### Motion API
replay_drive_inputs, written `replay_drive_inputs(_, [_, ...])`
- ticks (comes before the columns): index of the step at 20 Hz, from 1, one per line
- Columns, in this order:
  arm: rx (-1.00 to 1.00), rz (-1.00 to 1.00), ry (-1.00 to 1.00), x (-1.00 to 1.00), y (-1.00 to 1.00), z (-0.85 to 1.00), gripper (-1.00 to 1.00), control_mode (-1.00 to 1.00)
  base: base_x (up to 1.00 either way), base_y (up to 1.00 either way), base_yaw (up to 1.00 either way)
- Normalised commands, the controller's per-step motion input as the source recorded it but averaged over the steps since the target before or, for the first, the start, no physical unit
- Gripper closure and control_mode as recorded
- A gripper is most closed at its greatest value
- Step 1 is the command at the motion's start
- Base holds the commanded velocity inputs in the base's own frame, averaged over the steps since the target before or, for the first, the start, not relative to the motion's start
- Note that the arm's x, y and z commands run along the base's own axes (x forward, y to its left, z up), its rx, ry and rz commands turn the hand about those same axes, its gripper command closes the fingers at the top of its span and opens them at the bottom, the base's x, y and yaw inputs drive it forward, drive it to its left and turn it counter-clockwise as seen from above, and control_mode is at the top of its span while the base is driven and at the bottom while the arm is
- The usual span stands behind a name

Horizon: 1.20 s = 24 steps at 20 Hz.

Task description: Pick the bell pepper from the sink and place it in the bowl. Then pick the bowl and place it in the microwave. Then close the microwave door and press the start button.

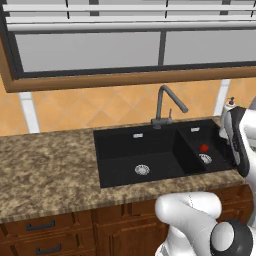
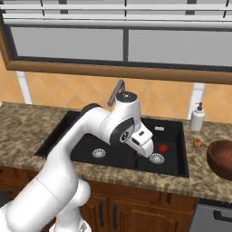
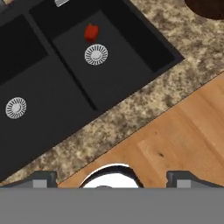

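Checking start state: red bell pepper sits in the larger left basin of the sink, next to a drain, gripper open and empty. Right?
Not quite. The bell pepper sits in the smaller right basin of the sink, beside that basin's drain, as the left base view shows. The gripper is open and empty.

I can read no text, label, brand, number or sign anywhere in these views of the kitchen.

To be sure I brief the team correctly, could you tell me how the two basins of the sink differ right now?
The smaller basin holds the red bell pepper beside its drain; the larger basin holds nothing but its drain. The larger basin is clearly wider, and the faucet stands behind it, left of the divider between them. Both are black, rectangular, and have a round steel drain.
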Motion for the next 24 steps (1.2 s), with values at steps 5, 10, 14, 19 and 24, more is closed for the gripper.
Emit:
replay_drive_inputs(5, [0.11, -0.19, 0.00, 0.77, -0.73, -0.37, -1.00, -1.00, 0.00, 0.00, 0.00])
replay_drive_inputs(10, [0.07, -0.06, 0.02, 0.99, -0.43, -0.29, -1.00, -1.00, 0.00, 0.00, 0.00])
replay_drive_inputs(14, [0.04, -0.03, -0.02, 0.74, -0.39, -0.41, -1.00, -1.00, 0.00, 0.00, 0.00])
replay_drive_inputs(19, [0.00, -0.03, -0.03, 0.72, -0.08, -0.50, -1.00, -1.00, 0.00, 0.00, 0.00])
replay_drive_inputs(24, [0.00, 0.00, 0.00, 0.78, -0.04, -0.54, -1.00, -1.00, 0.00, 0.00, 0.00])
